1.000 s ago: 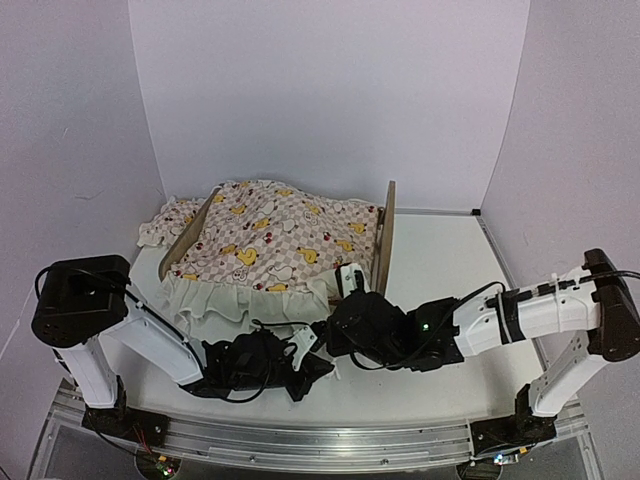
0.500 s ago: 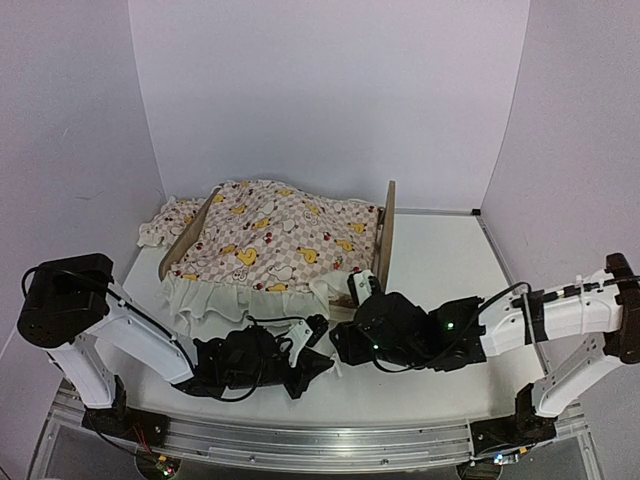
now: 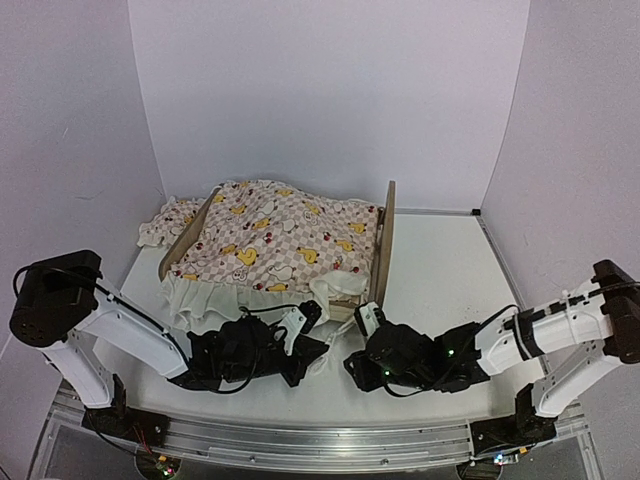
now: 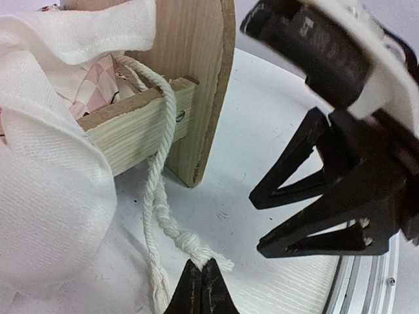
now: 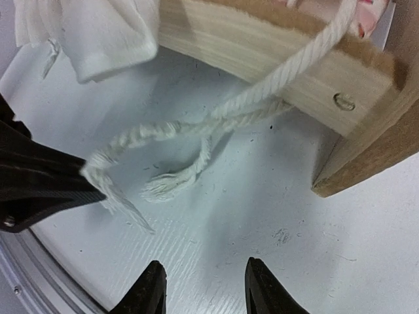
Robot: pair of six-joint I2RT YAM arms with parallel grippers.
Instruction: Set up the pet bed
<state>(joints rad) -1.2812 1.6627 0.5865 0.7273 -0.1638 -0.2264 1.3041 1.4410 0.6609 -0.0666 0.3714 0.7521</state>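
**A:** ok, what's different from a second ago?

**B:** Starting on the left, the left gripper [image 4: 200, 282] is clenched tight on the frayed, knotted end of the white cord [image 4: 159, 196], low over the table [image 3: 440, 270]. It's crept a bit closer to the bed, but the pinch is the same.

**A:** and the bed?

**B:** The pet bed [image 3: 384, 238] hasn't budged. It's at the back, left of centre, under the pink duck-print cover [image 3: 280, 235]. The cord hangs off its near side rail at the corner by the upright board.

**A:** so the right arm is the news?

**B:** Yep. A second ago it was up at that corner with its jaws closed. Now the right gripper [image 5: 206, 291] has backed off toward the near edge, and its jaws are spread with nothing in them. A second loose cord end is lying on the table in front of it.

**A:** meaning?

**B:** My read is the right side just let go, so only the left is keeping tension. I can't tell if the cord is actually tied off yet.
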